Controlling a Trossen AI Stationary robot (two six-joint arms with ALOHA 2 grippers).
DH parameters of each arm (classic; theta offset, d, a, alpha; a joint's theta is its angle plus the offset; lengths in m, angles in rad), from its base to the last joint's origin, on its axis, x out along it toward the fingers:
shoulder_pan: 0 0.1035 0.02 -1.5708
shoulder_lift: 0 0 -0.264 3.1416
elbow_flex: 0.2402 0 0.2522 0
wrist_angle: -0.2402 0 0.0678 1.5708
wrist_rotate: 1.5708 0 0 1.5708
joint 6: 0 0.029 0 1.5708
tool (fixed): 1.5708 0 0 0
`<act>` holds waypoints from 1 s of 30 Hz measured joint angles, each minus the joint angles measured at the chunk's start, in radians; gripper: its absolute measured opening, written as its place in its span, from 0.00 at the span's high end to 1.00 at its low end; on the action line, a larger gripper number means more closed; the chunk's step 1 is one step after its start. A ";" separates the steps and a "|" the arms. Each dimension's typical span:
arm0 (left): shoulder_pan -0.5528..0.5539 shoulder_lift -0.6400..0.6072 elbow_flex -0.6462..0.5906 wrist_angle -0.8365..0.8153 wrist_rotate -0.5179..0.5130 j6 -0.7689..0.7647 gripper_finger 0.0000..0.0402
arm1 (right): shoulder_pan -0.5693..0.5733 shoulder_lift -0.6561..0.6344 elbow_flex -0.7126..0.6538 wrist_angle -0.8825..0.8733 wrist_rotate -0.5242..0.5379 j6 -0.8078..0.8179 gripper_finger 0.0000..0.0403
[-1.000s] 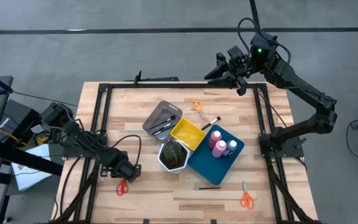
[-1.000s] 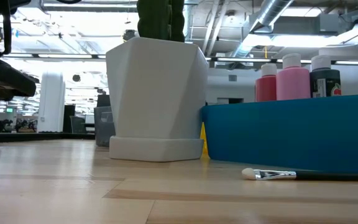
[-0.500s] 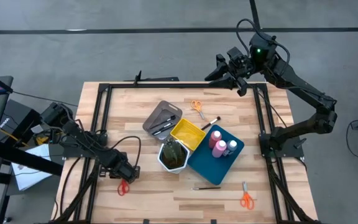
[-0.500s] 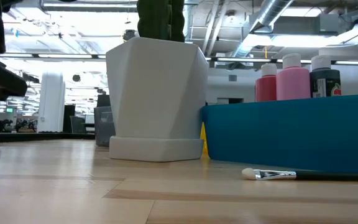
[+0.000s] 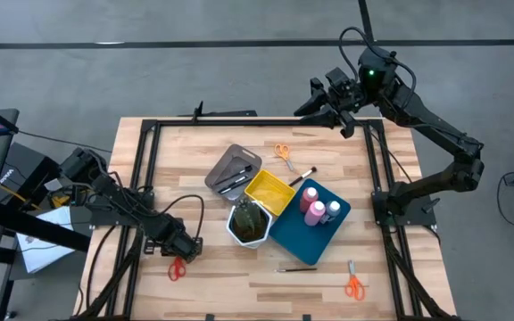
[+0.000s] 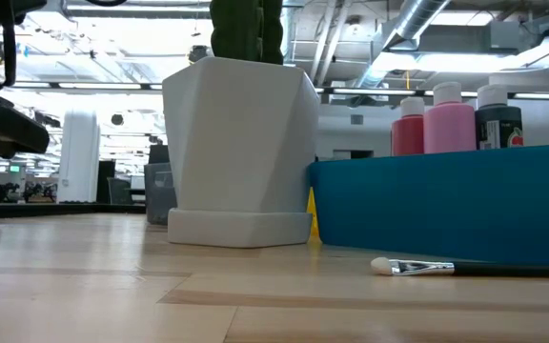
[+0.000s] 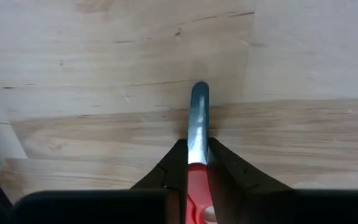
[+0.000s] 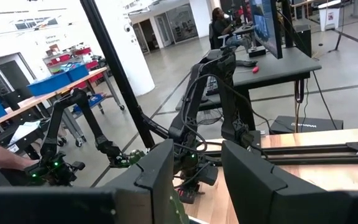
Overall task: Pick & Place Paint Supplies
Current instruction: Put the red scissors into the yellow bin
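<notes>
Red-handled scissors (image 5: 177, 267) lie at the table's near left, and my left gripper (image 5: 184, 252) is shut on them; the left wrist view shows their steel blades (image 7: 198, 118) running out past the fingers. My right gripper (image 5: 321, 102) hangs open above the far right edge, touching nothing. Two pink bottles (image 5: 313, 203) and a black white-capped bottle (image 5: 333, 209) stand in the blue tray (image 5: 297, 239). Orange scissors lie near the far edge (image 5: 283, 154) and near the near right corner (image 5: 353, 284). One brush (image 5: 302, 176) lies by the yellow tray, another (image 5: 294, 268) near the blue tray. My left gripper pinches the red scissors between its two fingers at the base of the shut blades (image 7: 197, 152), right where the red handle (image 7: 197, 193) begins. The fingers come from above, pointing down at the table. The blades stick out forward beyond the fingertips (image 7: 178, 149).
A white hexagonal pot (image 5: 249, 223) with a green plant stands mid-table beside the yellow tray (image 5: 269, 192) and the blue tray. The grey tray (image 5: 232, 171) holds dark brushes. A black frame (image 5: 146, 152) rims the table. Bare wood shows along the near edge.
</notes>
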 joint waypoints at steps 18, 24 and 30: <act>-0.001 -0.015 -0.001 -0.013 -0.020 0.023 0.95 | 0.000 0.000 0.000 0.000 0.000 -0.007 0.67; -0.002 -0.019 -0.002 -0.017 -0.025 0.023 0.96 | 0.000 0.000 0.000 0.000 0.000 -0.008 0.67; -0.002 -0.020 0.000 -0.018 -0.037 0.023 0.96 | 0.000 0.000 0.000 0.000 -0.002 -0.010 0.67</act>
